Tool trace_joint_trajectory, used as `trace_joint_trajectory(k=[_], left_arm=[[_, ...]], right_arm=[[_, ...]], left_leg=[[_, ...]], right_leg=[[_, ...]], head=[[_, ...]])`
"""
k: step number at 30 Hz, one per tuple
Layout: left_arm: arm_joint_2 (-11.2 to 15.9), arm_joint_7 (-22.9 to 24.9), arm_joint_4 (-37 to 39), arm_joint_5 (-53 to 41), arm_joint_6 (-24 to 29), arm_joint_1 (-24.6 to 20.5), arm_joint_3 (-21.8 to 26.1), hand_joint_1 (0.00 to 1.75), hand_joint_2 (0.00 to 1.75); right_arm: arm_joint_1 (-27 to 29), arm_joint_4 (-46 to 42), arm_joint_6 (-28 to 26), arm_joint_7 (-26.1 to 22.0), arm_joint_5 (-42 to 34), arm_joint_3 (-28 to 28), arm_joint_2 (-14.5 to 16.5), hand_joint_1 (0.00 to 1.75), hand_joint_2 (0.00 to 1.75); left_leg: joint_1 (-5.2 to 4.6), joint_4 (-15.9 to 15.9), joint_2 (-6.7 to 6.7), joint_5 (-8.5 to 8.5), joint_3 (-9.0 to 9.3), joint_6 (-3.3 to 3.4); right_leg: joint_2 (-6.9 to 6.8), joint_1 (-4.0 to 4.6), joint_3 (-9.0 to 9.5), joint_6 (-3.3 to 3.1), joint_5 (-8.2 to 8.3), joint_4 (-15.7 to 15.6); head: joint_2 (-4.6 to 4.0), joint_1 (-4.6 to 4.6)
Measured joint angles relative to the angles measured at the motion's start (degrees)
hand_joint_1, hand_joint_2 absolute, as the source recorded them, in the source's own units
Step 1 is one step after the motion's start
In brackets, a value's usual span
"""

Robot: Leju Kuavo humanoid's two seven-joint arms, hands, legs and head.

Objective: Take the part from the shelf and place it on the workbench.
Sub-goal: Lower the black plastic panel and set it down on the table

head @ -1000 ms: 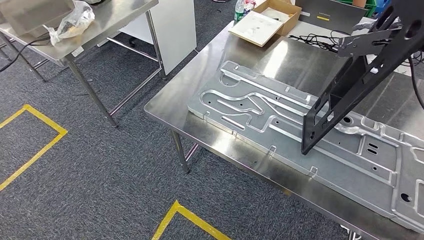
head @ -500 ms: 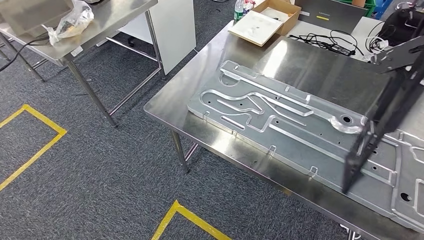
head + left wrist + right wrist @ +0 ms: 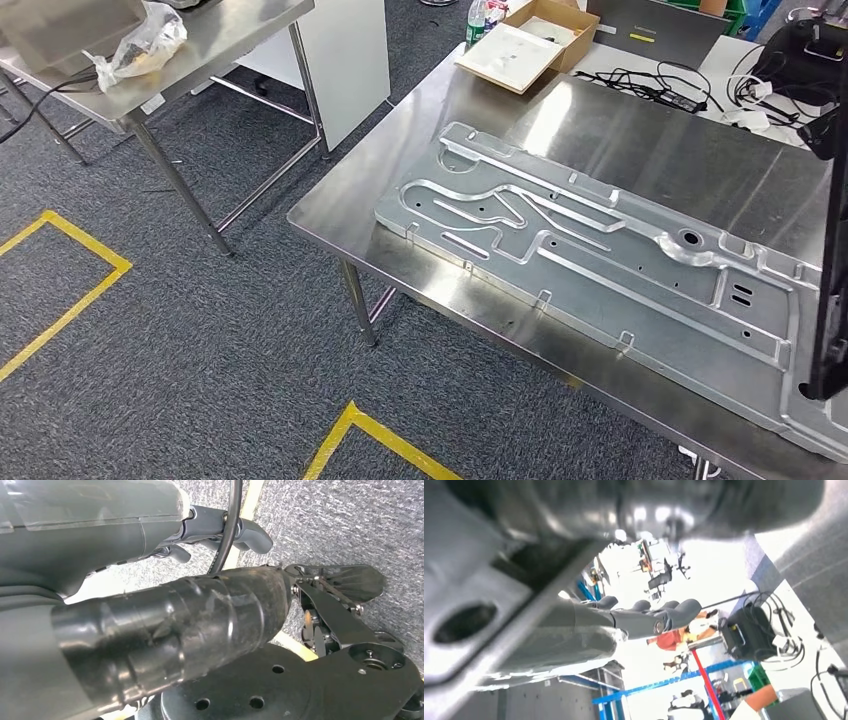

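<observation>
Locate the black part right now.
Head view: the black part hangs at the far right edge, over the right end of the stamped metal panel on the workbench.

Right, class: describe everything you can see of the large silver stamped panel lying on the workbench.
The stamped panel is a long, flat sheet of what looks like bare silver metal, lying flat and slantwise across the steel workbench. Raised ribs, curved channels, slots and small holes are pressed into it, and small tabs line its edges. Its far right end runs out of the picture, where a black frame part stands in front of it.
</observation>
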Motion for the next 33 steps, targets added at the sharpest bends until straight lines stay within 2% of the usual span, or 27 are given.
trace_joint_trajectory(k=[4, 10, 20, 33], left_arm=[[0.0, 0.1, 0.0, 0.2, -0.1, -0.1, 0.0, 0.00, 0.00], [0.1, 1.9, 0.0, 1.4, -0.3, -0.1, 0.0, 0.00, 0.00], [0.5, 1.6, 0.0, 4.0, -0.1, -0.4, 0.2, 0.00, 0.00], [0.7, 1.6, 0.0, 4.0, 0.5, -0.6, 0.3, 0.00, 0.00]], right_arm=[[0.1, -1.8, 0.5, 0.0, 0.4, 0.4, -1.1, 0.00, 0.00], [1.7, -9.3, 2.6, 0.2, 1.3, 1.2, -5.6, 0.00, 0.00], [4.7, -10.4, -2.6, 0.0, 0.8, 1.3, -10.3, 0.00, 0.00], [5.8, -8.3, -3.7, 0.0, -0.3, 1.4, -12.4, 0.00, 0.00]], left_leg=[[0.00, 0.0, 0.00, -0.01, 0.01, 0.02], [0.00, 0.1, 0.00, -0.04, -0.02, 0.06], [-0.01, 0.1, -0.01, -0.07, 0.00, 0.11], [-0.01, 0.1, 0.06, -0.14, 0.05, 0.21]], right_leg=[[0.01, 0.01, 0.00, 0.00, 0.00, 0.0], [0.01, 0.02, 0.01, 0.02, -0.01, 0.0], [-0.02, 0.01, 0.08, 0.09, -0.03, 0.0], [0.06, 0.00, 0.09, 0.11, -0.03, 0.0]], head=[[0.00, 0.01], [0.00, 0.01], [0.00, 0.01], [0.00, 0.00]])
